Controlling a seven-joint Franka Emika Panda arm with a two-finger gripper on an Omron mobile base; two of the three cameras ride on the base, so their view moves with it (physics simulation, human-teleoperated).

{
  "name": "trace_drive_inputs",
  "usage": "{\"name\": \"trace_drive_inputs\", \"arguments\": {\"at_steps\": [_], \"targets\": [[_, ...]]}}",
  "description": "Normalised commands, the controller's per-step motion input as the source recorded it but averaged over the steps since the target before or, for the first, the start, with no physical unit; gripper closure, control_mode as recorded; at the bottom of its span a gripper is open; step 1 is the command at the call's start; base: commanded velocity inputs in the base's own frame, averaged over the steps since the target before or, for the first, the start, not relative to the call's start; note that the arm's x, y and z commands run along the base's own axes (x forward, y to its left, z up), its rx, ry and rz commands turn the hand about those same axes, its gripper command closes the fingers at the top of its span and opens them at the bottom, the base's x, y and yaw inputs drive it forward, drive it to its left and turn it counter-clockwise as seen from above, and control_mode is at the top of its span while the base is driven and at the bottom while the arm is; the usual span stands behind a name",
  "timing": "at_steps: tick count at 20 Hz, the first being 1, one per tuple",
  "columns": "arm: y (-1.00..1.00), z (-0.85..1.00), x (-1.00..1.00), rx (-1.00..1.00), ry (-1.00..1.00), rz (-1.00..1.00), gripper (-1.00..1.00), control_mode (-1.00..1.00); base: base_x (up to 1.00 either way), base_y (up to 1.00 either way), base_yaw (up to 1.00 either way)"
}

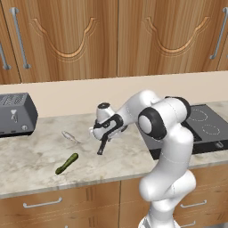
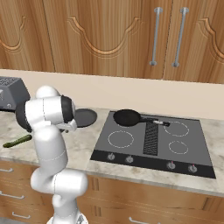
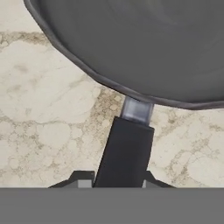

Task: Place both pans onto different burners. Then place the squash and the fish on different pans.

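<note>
One pan (image 3: 144,48) cropped by the frame, its handle (image 3: 127,153) between the hand's (image 3: 114,180) closed fingers.

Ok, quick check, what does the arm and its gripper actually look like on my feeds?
A glossy white arm of rounded segments with dark joint caps; no cables or markings visible. The gripper is white-bodied with dark parts; in the hand view only its small dark grey finger tips show.
</note>
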Motion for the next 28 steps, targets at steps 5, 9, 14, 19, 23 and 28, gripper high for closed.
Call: {"name": "trace_drive_inputs", "arguments": {"at_steps": [5, 9, 14, 19, 23, 28], "targets": [[-0.07, 0.09, -0.38, -0.05, -0.11, -0.09, 1.0, -1.0, 0.0, 0.0, 0.0], [-0.14, 0.18, -0.5, -0.04, -0.16, -0.11, 1.0, -1.0, 0.0, 0.0, 0.0], [-0.17, 0.24, -0.45, 0.01, -0.12, -0.11, 1.0, -1.0, 0.0, 0.0, 0.0], [-0.28, 0.16, -0.44, 0.08, -0.04, -0.12, 1.0, -1.0, 0.0, 0.0, 0.0], [-0.39, 0.17, -0.51, 0.1, -0.02, -0.13, 1.0, -1.0, 0.0, 0.0, 0.0], [-0.34, 0.21, -0.51, 0.05, -0.01, -0.12, 1.0, -1.0, 0.0, 0.0, 0.0]]}}
